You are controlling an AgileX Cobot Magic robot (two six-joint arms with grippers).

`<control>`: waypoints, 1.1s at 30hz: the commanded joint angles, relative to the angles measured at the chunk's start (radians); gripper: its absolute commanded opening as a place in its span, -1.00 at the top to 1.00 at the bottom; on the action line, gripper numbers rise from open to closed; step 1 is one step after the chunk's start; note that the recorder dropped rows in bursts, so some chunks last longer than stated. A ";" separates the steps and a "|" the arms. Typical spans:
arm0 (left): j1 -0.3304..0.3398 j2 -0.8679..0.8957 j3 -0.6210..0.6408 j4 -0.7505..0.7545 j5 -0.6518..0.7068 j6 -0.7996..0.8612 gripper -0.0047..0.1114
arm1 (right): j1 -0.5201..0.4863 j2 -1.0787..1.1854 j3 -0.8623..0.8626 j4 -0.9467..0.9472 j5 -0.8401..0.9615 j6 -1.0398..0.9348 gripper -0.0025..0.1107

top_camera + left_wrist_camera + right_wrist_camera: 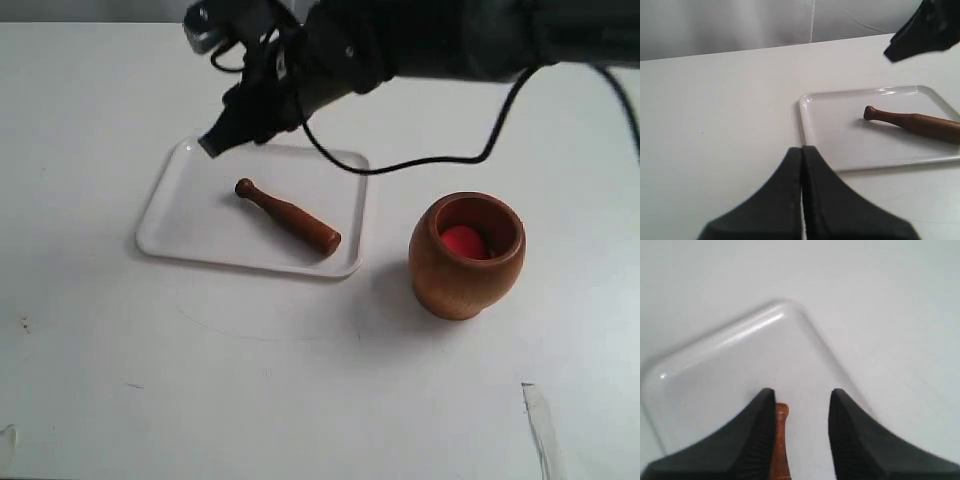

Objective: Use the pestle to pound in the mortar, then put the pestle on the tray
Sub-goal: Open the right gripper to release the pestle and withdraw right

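**Table** (150, 400): white and flat. It is bare across the near side and to the left of the tray.

**Right arm** (420, 40): black, reaching in from the upper right across the top of the exterior view. A black cable (430, 160) loops beneath it over the tabletop.

**Tray** (200, 215): white rectangle with rounded corners and a low rim, set left of centre and slightly skewed. Its floor is bare around the pestle on all sides.

**Mortar** (450, 280): brown wood, upright on the table to the right of the tray. It sits near the tray's right edge but apart from it. Something red (462, 242) shows inside the mouth.

**Pestle** (288, 216): lies flat and diagonal on the tray floor, knob end toward the far left, thick end toward the near right corner. It touches no rim.

**Right gripper** (212, 145): above the tray's far left corner, jaws parted to a narrow gap with nothing between them. In the right wrist view the pestle's knob end (781, 412) shows between the fingers (762, 430), on the tray floor.

**Left gripper** (802, 150): fingers pressed together and holding nothing. It sits well back from the tray on its near side, apart from the pestle.
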State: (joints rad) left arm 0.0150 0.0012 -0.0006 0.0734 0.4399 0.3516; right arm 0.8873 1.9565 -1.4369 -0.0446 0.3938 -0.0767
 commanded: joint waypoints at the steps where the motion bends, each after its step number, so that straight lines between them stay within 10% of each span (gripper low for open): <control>1: -0.008 -0.001 0.001 -0.007 -0.003 -0.008 0.92 | 0.001 -0.187 -0.007 0.002 0.117 -0.062 0.87; 17: -0.008 -0.001 0.001 -0.007 -0.003 -0.008 0.92 | 0.001 -0.928 0.487 0.075 0.001 -0.016 0.96; 33: -0.008 -0.001 0.001 -0.007 -0.003 -0.008 0.92 | 0.001 -1.349 0.748 0.347 0.260 -0.016 0.96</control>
State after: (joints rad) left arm 0.0150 0.0012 -0.0006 0.0734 0.4399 0.3516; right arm 0.8873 0.6431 -0.6935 0.2872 0.6421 -0.0982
